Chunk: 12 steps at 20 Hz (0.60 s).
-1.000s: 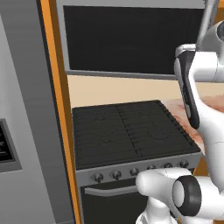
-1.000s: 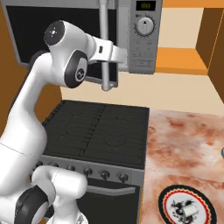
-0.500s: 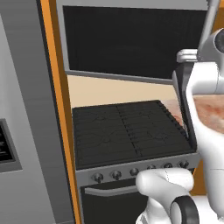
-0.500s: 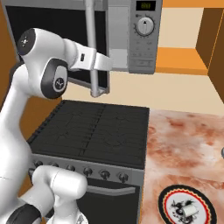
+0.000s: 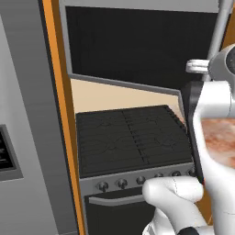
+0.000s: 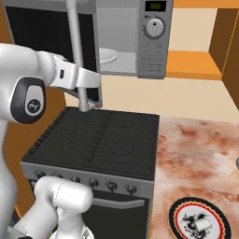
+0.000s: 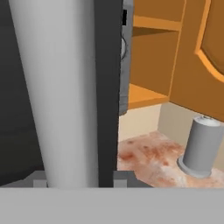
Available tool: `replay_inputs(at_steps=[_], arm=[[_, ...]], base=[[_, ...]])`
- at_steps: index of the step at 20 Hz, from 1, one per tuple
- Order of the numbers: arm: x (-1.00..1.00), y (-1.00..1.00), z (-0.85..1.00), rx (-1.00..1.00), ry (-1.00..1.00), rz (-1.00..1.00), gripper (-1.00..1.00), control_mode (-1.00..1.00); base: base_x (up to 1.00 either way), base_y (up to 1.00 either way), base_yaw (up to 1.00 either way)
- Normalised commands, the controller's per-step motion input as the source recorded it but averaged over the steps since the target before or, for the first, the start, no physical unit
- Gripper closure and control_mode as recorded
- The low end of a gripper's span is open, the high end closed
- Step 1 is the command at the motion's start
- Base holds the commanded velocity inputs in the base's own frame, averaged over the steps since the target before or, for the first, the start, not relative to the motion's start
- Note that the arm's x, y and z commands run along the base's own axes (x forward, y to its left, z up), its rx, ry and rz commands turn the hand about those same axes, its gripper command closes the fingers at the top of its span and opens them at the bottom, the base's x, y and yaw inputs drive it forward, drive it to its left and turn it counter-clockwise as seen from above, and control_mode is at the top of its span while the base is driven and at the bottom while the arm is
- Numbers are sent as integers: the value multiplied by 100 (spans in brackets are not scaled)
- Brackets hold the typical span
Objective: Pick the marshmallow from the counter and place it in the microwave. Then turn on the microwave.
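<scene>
Claw [image 6: 86, 106] seemingly grips open microwave's [image 6: 140, 42] grey handle [image 6: 75, 46].

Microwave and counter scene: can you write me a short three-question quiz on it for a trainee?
1. True or false: the microwave has its door shut.
2. Where does the marshmallow lie? A) on the plate B) on the stovetop C) inside the microwave
3. Fill in: the hand is at the door's long grey ____.
Key: 1 false, it stands open; 2 A; 3 handle.
</scene>
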Motion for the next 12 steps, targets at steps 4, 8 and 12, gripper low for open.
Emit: replay_inputs(at_steps=[4,8,12], arm=[[-76,0,0,0,-7,-4,100,-100],[-75,0,0,0,-6,-3,100,-100],[-69,0,0,0,-3,-1,100,-100]], base=[[0,0,0],[0,0,0],[0,0,0]])
